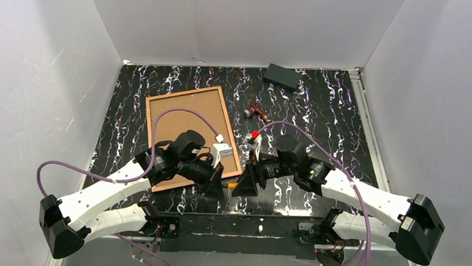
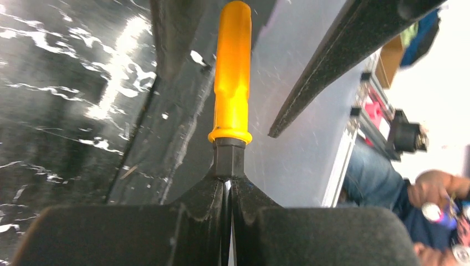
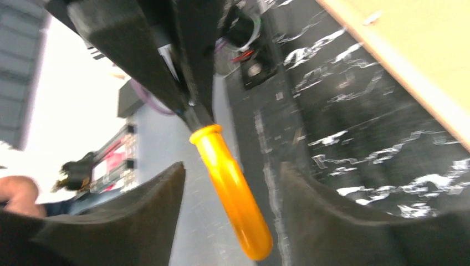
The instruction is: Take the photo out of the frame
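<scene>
left wrist: left gripper [image 2: 227, 185] pinches orange tool [image 2: 233, 72], maybe screwdriver; right gripper [image 3: 231, 173] spread.

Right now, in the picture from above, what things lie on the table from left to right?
Flat brown rectangular board → small reddish-brown and silver tool → flat black rectangular block.

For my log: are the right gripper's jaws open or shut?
Open: the right gripper has its jaws apart, the orange-handled tool between them.
</scene>
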`<state>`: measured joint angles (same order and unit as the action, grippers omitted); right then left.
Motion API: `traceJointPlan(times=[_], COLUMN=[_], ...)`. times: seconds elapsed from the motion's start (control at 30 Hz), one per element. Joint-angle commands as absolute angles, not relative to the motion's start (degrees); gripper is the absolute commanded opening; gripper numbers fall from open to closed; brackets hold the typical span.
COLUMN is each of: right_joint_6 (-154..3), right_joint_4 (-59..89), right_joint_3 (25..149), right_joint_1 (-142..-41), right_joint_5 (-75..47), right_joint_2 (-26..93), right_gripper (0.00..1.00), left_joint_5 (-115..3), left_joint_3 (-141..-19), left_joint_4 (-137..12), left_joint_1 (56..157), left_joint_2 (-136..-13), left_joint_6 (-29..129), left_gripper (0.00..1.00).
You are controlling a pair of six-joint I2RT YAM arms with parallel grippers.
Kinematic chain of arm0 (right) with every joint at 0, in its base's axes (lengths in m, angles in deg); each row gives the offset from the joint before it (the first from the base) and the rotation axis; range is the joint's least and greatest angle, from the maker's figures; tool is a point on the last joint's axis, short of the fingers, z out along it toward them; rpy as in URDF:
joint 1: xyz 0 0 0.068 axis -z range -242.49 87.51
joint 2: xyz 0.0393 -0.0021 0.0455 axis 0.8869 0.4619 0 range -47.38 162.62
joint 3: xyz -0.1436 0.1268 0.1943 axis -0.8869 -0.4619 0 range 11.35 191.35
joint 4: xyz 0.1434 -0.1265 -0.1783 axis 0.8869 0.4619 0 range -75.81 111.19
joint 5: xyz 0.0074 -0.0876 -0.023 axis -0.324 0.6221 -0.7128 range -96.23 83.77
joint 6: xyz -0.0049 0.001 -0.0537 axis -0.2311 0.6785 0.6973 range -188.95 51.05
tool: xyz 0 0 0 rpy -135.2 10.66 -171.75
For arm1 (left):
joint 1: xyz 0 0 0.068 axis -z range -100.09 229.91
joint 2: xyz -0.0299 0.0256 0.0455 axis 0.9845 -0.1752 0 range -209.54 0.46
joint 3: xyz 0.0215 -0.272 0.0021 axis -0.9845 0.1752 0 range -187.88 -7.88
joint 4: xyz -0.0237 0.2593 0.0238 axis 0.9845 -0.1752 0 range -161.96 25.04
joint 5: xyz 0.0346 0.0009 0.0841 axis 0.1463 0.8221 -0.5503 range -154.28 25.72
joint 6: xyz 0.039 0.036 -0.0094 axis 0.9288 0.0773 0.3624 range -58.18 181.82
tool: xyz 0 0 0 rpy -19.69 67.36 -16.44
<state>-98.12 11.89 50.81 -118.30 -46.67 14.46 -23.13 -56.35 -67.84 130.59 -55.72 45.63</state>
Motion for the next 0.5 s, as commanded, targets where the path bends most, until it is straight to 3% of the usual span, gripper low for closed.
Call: traceJointPlan(times=[0.0,0.17,0.47], right_joint_6=[-106.5,-120.9,-134.9], right_joint_4=[2.7,-21.7,-47.7], right_joint_3=[47.2,37.0,32.5], right_joint_1=[-116.1,-115.1,-114.1], right_joint_5=[-34.3,-30.6,-27.9], right_joint_2=[9.9,8.2,16.0], right_gripper=[0.79,0.88,0.84], left_joint_5=[-29.8,-26.8,-18.9], left_joint_3=[-54.6,-52.5,-48.0], left_joint_4=[-64.5,-55.9,-29.5], left_joint_1=[128.3,125.3,123.4], left_joint_2=[-52.7,-52.1,-56.6], left_joint_6=[40.6,32.9,13.5], left_gripper=[0.0,0.0,0.0])
